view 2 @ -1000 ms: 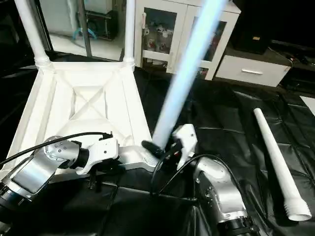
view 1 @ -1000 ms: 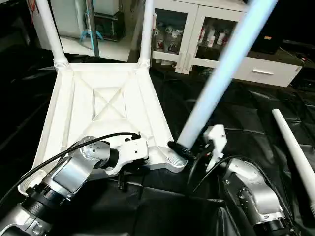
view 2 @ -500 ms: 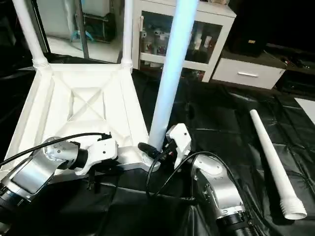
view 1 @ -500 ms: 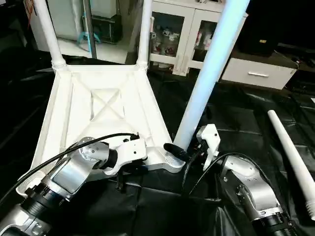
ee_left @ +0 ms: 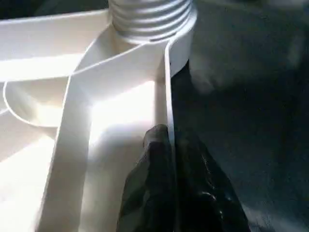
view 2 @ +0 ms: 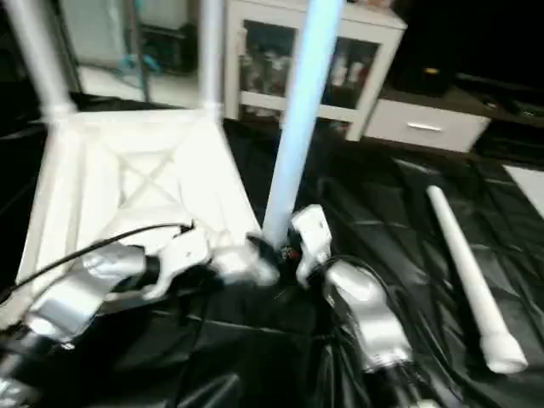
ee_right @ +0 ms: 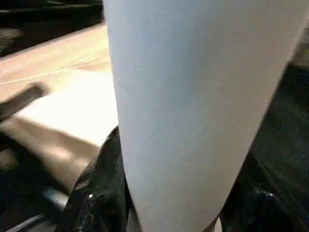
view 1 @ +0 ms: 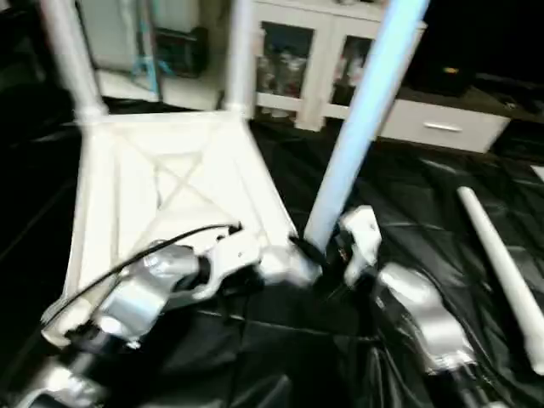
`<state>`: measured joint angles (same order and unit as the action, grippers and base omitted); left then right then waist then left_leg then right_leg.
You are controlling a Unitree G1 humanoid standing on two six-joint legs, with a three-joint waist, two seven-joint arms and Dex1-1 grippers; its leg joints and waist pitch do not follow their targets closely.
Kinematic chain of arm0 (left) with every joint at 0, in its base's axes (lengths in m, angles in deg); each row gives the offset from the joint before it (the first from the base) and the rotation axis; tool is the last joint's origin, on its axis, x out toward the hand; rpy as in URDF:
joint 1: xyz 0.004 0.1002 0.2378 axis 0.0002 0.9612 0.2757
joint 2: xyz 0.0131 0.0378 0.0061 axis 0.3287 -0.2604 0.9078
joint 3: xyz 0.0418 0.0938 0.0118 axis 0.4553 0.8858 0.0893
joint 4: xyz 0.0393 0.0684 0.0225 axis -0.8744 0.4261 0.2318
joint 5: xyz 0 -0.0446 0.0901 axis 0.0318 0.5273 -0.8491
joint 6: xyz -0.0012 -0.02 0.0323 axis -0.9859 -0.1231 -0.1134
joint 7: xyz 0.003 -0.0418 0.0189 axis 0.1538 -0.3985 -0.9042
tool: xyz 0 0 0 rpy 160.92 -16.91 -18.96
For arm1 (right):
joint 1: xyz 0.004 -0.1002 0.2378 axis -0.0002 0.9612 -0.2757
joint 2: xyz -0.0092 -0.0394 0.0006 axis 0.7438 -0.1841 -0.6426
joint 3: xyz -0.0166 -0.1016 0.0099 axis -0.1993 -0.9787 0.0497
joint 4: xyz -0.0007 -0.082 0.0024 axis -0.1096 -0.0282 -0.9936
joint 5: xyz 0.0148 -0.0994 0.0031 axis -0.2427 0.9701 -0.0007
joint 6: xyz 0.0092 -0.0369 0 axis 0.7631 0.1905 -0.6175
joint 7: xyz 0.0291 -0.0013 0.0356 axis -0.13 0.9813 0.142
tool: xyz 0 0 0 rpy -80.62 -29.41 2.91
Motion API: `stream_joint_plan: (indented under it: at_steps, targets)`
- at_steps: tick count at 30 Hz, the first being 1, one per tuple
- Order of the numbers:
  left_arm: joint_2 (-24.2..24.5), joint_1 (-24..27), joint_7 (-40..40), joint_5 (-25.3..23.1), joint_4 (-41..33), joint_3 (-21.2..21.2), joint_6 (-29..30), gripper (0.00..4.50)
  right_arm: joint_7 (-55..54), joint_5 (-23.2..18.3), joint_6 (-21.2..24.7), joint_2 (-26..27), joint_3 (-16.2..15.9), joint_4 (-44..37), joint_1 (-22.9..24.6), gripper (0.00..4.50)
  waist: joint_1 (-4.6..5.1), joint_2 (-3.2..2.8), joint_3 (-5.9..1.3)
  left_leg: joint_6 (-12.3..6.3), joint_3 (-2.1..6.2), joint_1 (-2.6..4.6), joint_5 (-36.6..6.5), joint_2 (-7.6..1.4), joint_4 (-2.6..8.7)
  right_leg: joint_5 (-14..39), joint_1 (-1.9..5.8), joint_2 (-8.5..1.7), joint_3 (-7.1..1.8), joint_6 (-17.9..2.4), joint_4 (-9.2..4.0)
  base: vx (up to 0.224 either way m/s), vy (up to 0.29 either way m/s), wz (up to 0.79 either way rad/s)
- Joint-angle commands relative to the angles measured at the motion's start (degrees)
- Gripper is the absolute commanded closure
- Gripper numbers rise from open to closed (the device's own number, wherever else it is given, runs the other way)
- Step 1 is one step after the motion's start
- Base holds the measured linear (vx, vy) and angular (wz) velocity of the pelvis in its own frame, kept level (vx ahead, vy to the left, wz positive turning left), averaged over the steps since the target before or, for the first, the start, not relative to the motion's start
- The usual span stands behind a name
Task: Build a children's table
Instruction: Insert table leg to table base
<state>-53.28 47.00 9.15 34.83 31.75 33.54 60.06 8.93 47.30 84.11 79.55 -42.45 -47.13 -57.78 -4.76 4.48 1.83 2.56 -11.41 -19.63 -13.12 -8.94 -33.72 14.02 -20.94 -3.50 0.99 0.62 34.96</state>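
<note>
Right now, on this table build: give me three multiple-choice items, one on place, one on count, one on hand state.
1. Where is the loose leg?
A. on the black sheet at the robot's right
B. on the cabinet
C. inside the tabletop

2. How many legs stand up from the tabletop?
A. one
B. three
C. four

3. What is the right hand doing?
A. hanging open and free
B. pinching the tabletop's rim
C. gripping the near leg low down

Key: 1 A, it lies apart on the sheet. 2 B, two far legs plus the near one. 3 C, the right wrist view shows fingers on both sides of the tube; the left hand pinches the rim.
</note>
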Motion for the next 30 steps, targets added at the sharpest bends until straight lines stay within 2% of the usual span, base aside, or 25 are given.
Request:
stream_joint_plan:
  at_steps: [1,3,4,5,6,7,8,9,10,12,15,17,19,21,23,30]
  targets:
    - [-3.5,-3.08,4.88,2.16,0.42,-2.66,1.26,4.5,-8.46,5.67,3.98,-0.14,1.54,10.33,1.09,2.63,0.84,-0.58,-0.83,4.6,3.35,0.67,-21.12,-4.91,6.22,24.75,-0.91,-5.61,-2.78,-6.84,-5.82,0.0,0.0,0.0]
    - [-6.65,-5.13,8.15,1.41,2.17,-3.16,3.08,4.5,-13.51,6.79,3.99,1.31,2.12,13.15,-1.42,2.63,1.0,-0.56,-1.07,5.05,3.09,1.1,-20.5,-4.83,5.98,22.16,-1.19,-5.47,-2.82,-7.46,-5.67,0.0,0.0,0.0]
    - [-7.75,-5.89,9.2,1.05,2.85,-3.21,3.62,4.5,-15.25,7.34,4.01,1.76,2.13,14.26,-2.34,2.63,0.92,-0.55,-1.27,5.01,3.08,1.07,-19.59,-4.82,5.88,20.53,-1.03,-5.5,-2.8,-7.73,-5.53,0.0,0.0,0.0]
    - [-9.84,-7.27,11.89,0.18,4.27,-3.5,5.03,4.5,-18.4,8.42,4.23,2.41,2.09,16.21,-3.88,2.63,0.84,-0.39,-1.49,4.4,2.83,0.66,-15.8,-4.82,5.69,14.91,-0.62,-5.43,-2.87,-8.29,-5.1,0.0,0.0,0.0]
    - [-14.09,-10.1,17.11,-1.88,7.4,-3.34,7.56,4.5,-24.97,7.75,4.9,4.73,4.18,20.61,-7.06,2.63,0.92,-0.34,-1.41,4.12,2.64,0.46,-14.13,-4.77,5.7,12.66,-0.51,-5.35,-2.86,-8.58,-4.9,0.0,0.0,0.0]
    - [-14.27,-10.22,17.33,-1.98,7.54,-3.33,7.63,4.5,-25.26,7.65,4.91,4.86,4.32,20.83,-7.2,2.63,1.04,-0.44,-1.31,4.09,2.2,1.03,-13.61,-4.63,5.41,11.8,-1.13,-5.16,-2.93,-9.16,-4.96,0.0,0.0,0.0]
    - [-17.18,-12.15,20.11,-3.3,9.93,-2.72,7.65,4.5,-28.91,6.11,4.96,6.8,6.2,24.44,-9.54,2.63,0.41,-0.09,-1.67,3.18,2.08,0.93,-11.73,-4.59,4.93,9.75,-0.48,-5.47,-2.99,-9.29,-4.79,0.0,0.0,0.0]
    - [-17.18,-12.15,20.11,-3.3,9.93,-2.72,7.65,4.5,-28.91,6.11,4.96,6.8,6.2,24.44,-9.54,2.63,0.4,-0.09,-1.53,2.7,2.13,0.55,-10.63,-4.62,4.99,8.68,-0.28,-5.51,-3.07,-9.24,-4.72,0.0,0.0,0.0]
    - [-18.65,-13.07,21.21,-3.67,11.1,-2.35,7.24,4.5,-30.56,5.54,4.8,7.67,6.93,26.56,-10.87,2.63,0.36,-0.14,-1.72,2.43,2.23,0.35,-9.0,-4.64,4.97,6.78,0.02,-5.38,-2.93,-9.21,-4.35,0.07,-0.013,0.0]
    - [-19.98,-14.53,22.82,-5.42,12.65,-0.57,6.0,4.5,-34.01,5.18,4.12,8.87,8.07,29.73,-13.14,2.63,0.23,-0.13,-2.06,0.94,2.04,0.39,-2.88,-4.54,4.58,-3.13,0.51,-4.98,-2.57,-9.94,-3.33,0.069,-0.012,-0.01]
    - [-19.79,-14.75,23.27,-6.29,13.16,0.52,5.52,4.5,-36.34,5.45,3.01,9.48,8.68,31.51,-14.62,2.63,-0.03,-0.06,-2.21,-0.33,1.94,0.27,-1.58,-4.46,4.37,-8.36,0.95,-5.0,-2.5,-10.68,-2.86,0.0,0.0,0.0]
    - [-19.73,-14.8,23.67,-6.66,13.66,0.66,5.74,4.5,-37.52,5.84,2.03,9.89,9.04,32.89,-15.67,2.63,0.09,0.0,-2.11,-0.46,1.93,0.3,-2.41,-4.54,4.46,-7.92,0.94,-4.98,-2.44,-10.98,-2.92,0.0,0.0,0.0]
    - [-19.47,-14.81,23.92,-6.82,14.06,0.36,5.79,4.5,-37.8,5.98,1.7,10.17,9.22,33.45,-16.09,2.63,0.24,-0.07,-1.88,0.18,1.92,0.42,-5.42,-4.62,4.7,-3.69,0.74,-5.0,-2.46,-10.93,-3.36,0.0,0.0,0.0]
    - [-19.2,-15.03,24.26,-6.74,14.85,-0.35,5.76,4.5,-38.06,6.4,0.91,10.53,9.31,34.66,-16.89,2.63,0.31,-0.05,-1.66,1.6,2.08,0.52,-9.3,-4.77,5.08,1.7,0.53,-5.08,-2.51,-10.22,-3.85,0.0,0.0,0.0]
    - [-19.24,-15.23,24.39,-6.74,15.26,-0.59,5.68,4.5,-38.31,6.62,0.39,10.61,9.28,35.45,-17.37,2.63,0.41,-0.07,-1.69,2.3,2.15,0.6,-10.63,-4.79,5.15,3.66,0.36,-5.13,-2.55,-9.73,-4.01,0.0,0.0,0.0]
    - [-19.08,-15.42,24.49,-6.53,15.84,-0.67,5.49,4.5,-36.16,5.85,-3.09,11.23,9.61,36.46,-18.64,2.63,0.47,-0.1,-1.72,2.28,2.16,0.44,-10.11,-4.77,5.12,2.13,0.34,-5.16,-2.59,-9.54,-3.88,0.0,0.0,0.0]
